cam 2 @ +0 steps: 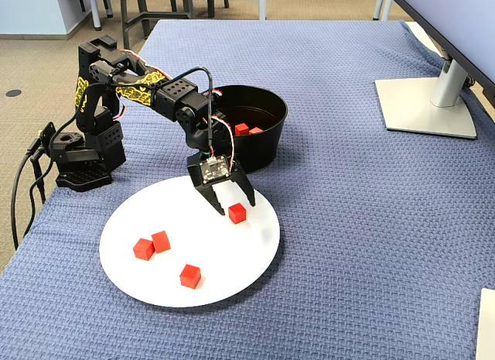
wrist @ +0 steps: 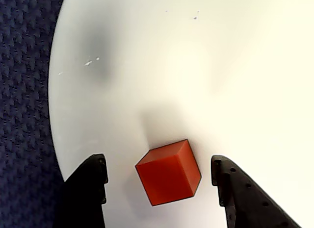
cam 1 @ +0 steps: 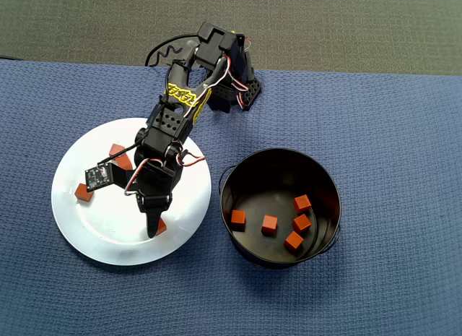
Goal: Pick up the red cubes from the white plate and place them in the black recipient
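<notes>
- Red and matte, one cube point(wrist: 168, 172) sits on the white plate point(wrist: 147, 66) in the wrist view, between the two black fingers point(wrist: 91, 189) with bare plate showing on either side of it.
- The gripper point(cam 2: 232, 204) has its jaws spread apart, their tips low over the plate and not touching that cube point(cam 2: 237, 213) in the fixed view.
- In the fixed view three more red cubes lie on the near part of the plate point(cam 2: 255, 255): two touching point(cam 2: 151, 245) towards the left, one point(cam 2: 190, 276) near the front edge.
- The plate rests on blue woven cloth point(cam 2: 371, 221).
- Beyond it stands the black recipient point(cam 2: 267, 139), just beside the plate.
- The overhead view shows five red cubes point(cam 1: 268, 225) on the pot's point(cam 1: 238, 170) dark floor.
- Far right in the fixed view, a grey monitor stand point(cam 2: 425, 104) rests on the cloth.
</notes>
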Robot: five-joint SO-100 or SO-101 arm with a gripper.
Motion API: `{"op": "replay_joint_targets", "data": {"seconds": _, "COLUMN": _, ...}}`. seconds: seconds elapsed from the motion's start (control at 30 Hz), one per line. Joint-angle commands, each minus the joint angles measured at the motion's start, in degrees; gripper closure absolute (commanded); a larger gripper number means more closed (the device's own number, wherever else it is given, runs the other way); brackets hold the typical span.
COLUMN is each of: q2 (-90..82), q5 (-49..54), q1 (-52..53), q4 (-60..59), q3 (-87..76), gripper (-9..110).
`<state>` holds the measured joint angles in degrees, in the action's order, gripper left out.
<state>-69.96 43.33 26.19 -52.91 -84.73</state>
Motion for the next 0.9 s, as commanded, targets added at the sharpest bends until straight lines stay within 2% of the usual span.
{"op": "replay_joint_targets", "data": {"seconds": 0.0, "q2": -0.3, "q5": 2.5, "q1": -0.9, "q4": -0.9, "q3": 3.0, "gripper": 83}}
{"op": "replay_joint_targets", "data": {"seconds": 0.47, "q2": 3.1, "q5": 11.4, "q1": -3.0, "q4": 3.3, "q3": 0.6, "gripper": 83}}
{"op": "replay_joint_targets", "data": {"seconds": 0.87, "q2": 2.9, "q5": 12.8, "q1": -5.4, "q4": 5.2, "q3": -1.6, "gripper": 86}}
